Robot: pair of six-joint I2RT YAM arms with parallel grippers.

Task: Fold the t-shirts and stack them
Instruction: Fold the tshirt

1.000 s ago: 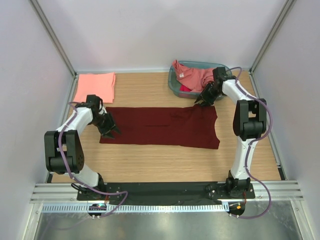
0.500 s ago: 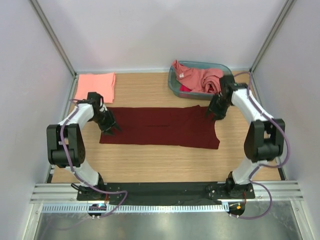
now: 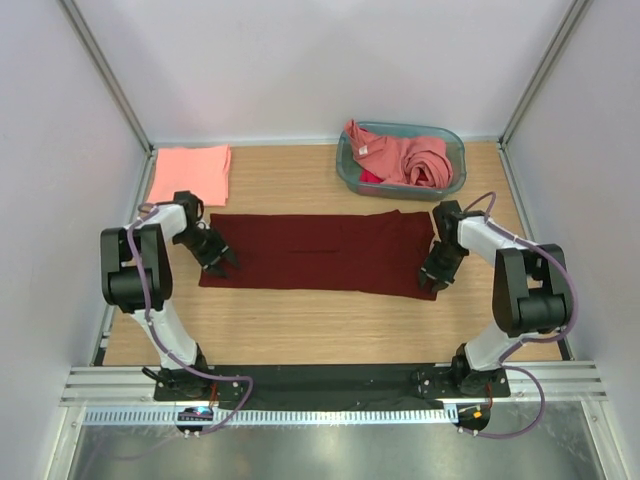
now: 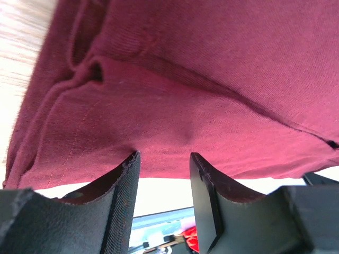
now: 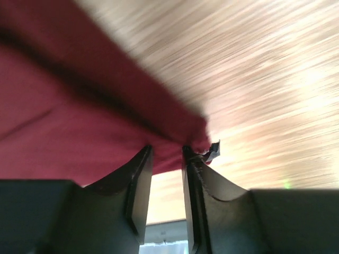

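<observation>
Two grips needed: left hand (image 3: 222, 258) parted at left edge of maroon t-shirt (image 3: 320, 250), right hand (image 3: 436, 277) narrowed at lower-right corner, hold unclear; pinch all layers first.

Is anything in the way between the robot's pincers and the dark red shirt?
Nothing I can see. The left pincer is right at the left end of the dark red shirt, and the right pincer is at its near right corner. The basket stands farther back.
</observation>
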